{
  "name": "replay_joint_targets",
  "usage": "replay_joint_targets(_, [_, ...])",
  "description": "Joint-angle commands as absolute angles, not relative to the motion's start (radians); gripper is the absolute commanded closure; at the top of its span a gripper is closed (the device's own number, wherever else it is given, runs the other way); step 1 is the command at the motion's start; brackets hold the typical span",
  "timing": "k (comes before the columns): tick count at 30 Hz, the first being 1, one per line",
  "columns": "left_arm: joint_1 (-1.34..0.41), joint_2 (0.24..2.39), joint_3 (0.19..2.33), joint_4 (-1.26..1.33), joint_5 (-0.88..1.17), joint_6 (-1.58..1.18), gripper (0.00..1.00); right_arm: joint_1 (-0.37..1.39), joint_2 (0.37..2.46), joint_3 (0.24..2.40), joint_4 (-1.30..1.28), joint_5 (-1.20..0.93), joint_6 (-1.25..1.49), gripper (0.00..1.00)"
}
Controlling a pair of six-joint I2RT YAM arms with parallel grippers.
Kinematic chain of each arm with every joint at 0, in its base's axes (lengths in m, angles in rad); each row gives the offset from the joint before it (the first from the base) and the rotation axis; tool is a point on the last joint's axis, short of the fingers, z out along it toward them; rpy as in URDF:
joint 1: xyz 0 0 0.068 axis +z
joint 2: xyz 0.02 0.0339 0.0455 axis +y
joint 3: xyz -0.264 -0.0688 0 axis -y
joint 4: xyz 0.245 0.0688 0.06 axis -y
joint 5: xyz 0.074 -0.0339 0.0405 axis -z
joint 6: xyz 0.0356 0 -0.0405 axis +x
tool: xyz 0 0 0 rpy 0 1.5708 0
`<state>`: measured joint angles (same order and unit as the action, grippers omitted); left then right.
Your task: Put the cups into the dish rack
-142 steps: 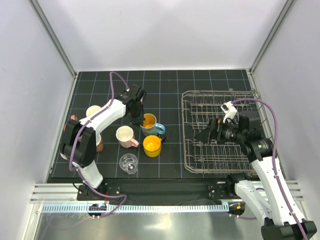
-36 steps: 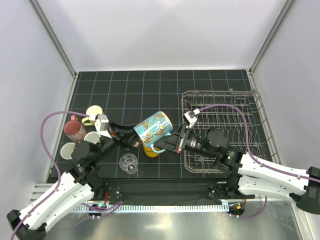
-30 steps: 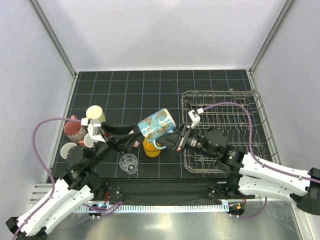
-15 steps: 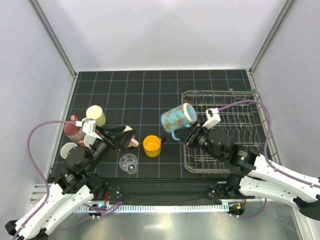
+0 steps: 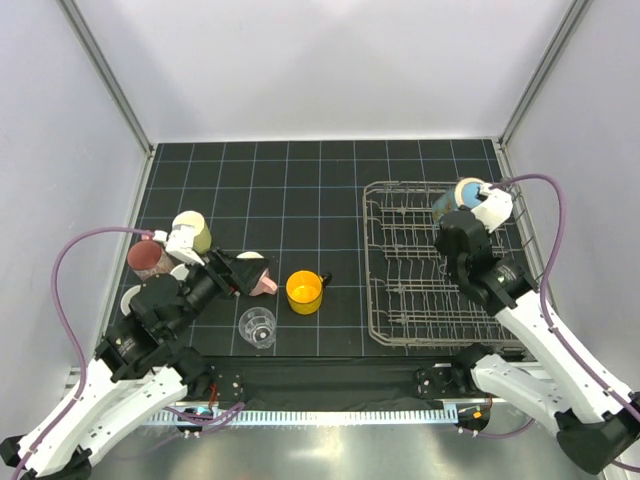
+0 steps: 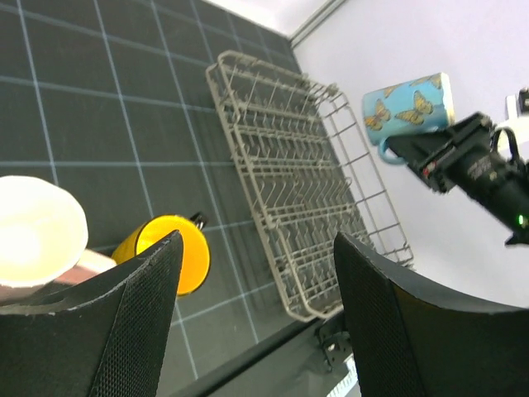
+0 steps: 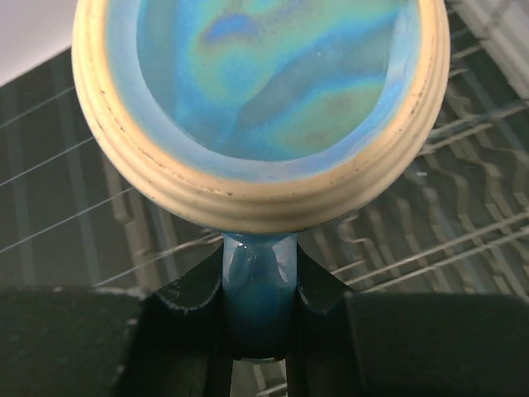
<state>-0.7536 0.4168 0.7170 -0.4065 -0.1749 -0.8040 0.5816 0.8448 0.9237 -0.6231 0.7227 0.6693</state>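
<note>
Blue butterfly mug point(image 6: 409, 103) held by its handle over the far right corner of the wire dish rack point(image 5: 400, 285).

The right arm's fingers point(image 7: 318, 281) are clenched on the mug's blue handle. This grip seems chosen to leave the body free, so it can be turned and lowered among the upright tines. The mug hangs in the air, apart from the wires, and its ringed base faces the wrist camera. Its mouth therefore looks turned away toward the rack, which suits draining. The left arm's fingers point(image 6: 124, 331) are spread wide and hold nothing. They hover above the pink mug point(image 5: 258, 275), just beside the orange-yellow mug point(image 5: 304, 291), probably ready for the next pick. The glass tumbler point(image 5: 257, 327), the pale yellow mug point(image 5: 191, 230) and the maroon mug point(image 5: 147, 258) stand on the black gridded table point(image 5: 300, 180), well apart from the rack.
</note>
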Motion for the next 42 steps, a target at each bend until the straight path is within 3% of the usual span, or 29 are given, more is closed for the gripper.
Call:
replay_joint_targets(1, [-0.758,0.41,0.732,-0.454,-0.156,-0.821,0.28,0.471,0.883,0.943,-0.537,0.738,0.562,0.96])
replay_joint_targets(12, [-0.756,0.406,0.741,-0.5,-0.175,-0.845,0.28,0.198,1.058,0.864,-0.448,0.788,0.66,0.96])
replay_joint_targets(17, [-0.756,0.494,0.784,-0.517,-0.13,-0.819,0.28,0.108,1.133,0.796,-0.301,0.697,0.617,0.96])
replay_joint_targets(24, [-0.756,0.518,0.752,-0.462,-0.126,-0.83,0.24,0.068,1.209,0.795,-0.193,0.676,0.604,0.96])
replay_joint_targets(42, [-0.758,0.718,0.793,-0.334,-0.092,-0.844,0.28,0.014,1.407,0.833,-0.006,0.769,0.522,0.96])
